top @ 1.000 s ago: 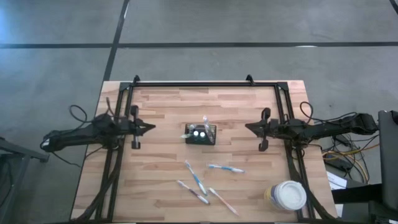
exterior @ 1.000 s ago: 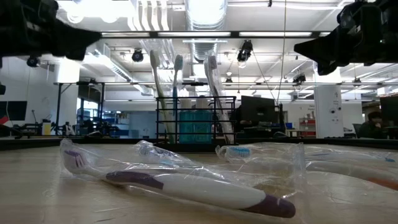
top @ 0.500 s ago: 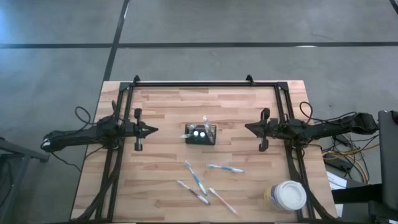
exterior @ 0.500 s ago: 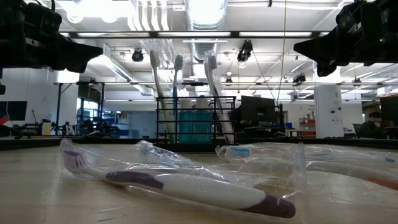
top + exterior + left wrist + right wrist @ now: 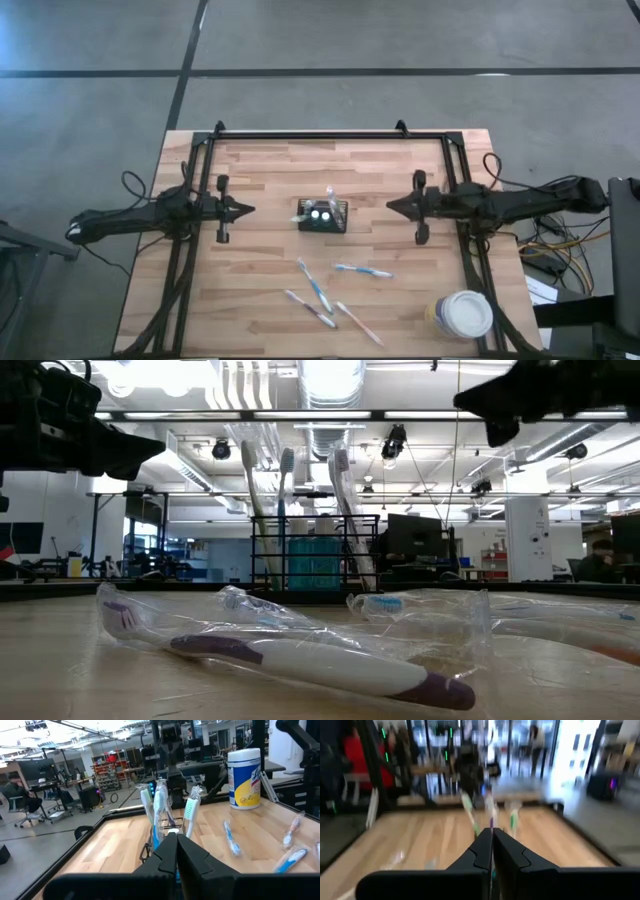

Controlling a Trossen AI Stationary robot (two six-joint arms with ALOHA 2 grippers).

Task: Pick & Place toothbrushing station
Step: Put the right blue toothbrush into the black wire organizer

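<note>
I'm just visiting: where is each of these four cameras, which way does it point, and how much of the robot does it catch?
High view: above, looking straight down on the wooden table; both dark arms show, left gripper and right gripper shut.
Low view: at tabletop height, looking level past wrapped toothbrushes into the room; arm parts at upper corners.
Left wrist view: on the left arm, facing the black wire-mesh caddy; own shut fingers below.
Right wrist view: on the right arm, facing the caddy; own shut fingers below.
All four share the caddy.

Closed right tool facing toothbrushing station.
</note>
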